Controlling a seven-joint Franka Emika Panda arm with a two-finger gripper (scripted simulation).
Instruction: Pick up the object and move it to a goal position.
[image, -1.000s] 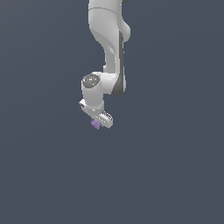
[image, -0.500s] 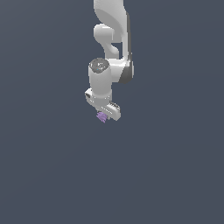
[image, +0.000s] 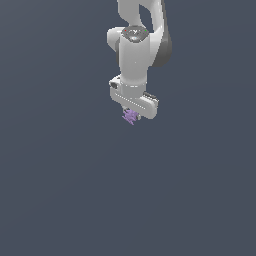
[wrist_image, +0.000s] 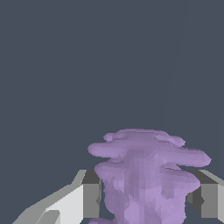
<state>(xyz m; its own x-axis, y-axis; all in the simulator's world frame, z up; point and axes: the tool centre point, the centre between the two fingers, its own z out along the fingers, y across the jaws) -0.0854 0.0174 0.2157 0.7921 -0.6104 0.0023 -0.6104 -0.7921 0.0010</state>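
Here, a small light-purple lump with jagged, ridged edges (image: 130, 117) hangs just under the white claw (image: 131, 118) of a white robot arm (image: 137, 47). In the exterior view the purple lump pokes out below the claw's broad white bar, a little toward the exterior view's left end of that bar, and only its spiky lower part shows. It sits in the upper half of that view, slightly left of centre.

The wrist view shows the same lump (wrist_image: 146, 175) up close. It has flat, stacked ridges that spread wide like layered shelves, with a narrower body beneath them. A white and grey fingertip (wrist_image: 89, 194) presses against one side of the lump and a second one against the opposite side, so the claw (wrist_image: 146, 197) is closed onto the lump and holds it between the two.

The arm rises from the claw through a thick white wrist with a dark round cap on top, then leaves the frame at the upper edge. Behind everything lies a plain, flat, dark blue-grey backdrop (image: 60, 190) with no visible texture.
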